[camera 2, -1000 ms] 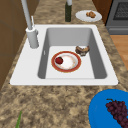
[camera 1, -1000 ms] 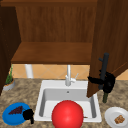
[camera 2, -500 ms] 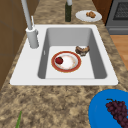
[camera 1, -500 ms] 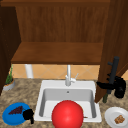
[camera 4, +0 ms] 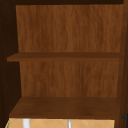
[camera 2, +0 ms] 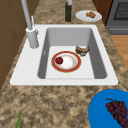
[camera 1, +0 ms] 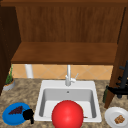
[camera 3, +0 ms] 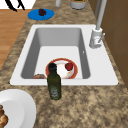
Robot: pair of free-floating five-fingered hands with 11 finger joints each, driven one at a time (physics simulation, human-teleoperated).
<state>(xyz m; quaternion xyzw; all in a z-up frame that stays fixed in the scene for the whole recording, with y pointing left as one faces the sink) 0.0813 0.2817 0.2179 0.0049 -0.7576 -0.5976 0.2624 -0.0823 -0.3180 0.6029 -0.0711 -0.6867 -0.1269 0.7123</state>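
Observation:
My right hand [camera 1: 121,83] hovers at the far right, its fingers hooked around the handle of the open cabinet door [camera 1: 120,50]; an end of this handle [camera 4: 124,116] also shows in the upper view. Low at the left, my left hand [camera 1: 28,115] hangs with relaxed fingers beside a blue plate [camera 1: 11,117] of dark grapes, holding nothing. The same hand [camera 3: 14,5] floats out past the counter's front edge in the right side view. In the sink [camera 2: 72,35] lies a red-rimmed plate [camera 2: 76,65] bearing a small red fruit [camera 2: 59,60], with a brown bun [camera 2: 82,50] next to it.
A dark bottle [camera 3: 53,82] stands on the counter right of the sink, near a white plate [camera 1: 110,115] with a pastry. The faucet [camera 1: 68,77] rises behind the basin. A potted plant [camera 1: 9,82] stands far left. A large red round shape [camera 1: 67,115] covers the sink's front.
My right hand has moved to the right together with the cabinet door, which has swung wider open. The left hand and the things in the sink have stayed put.

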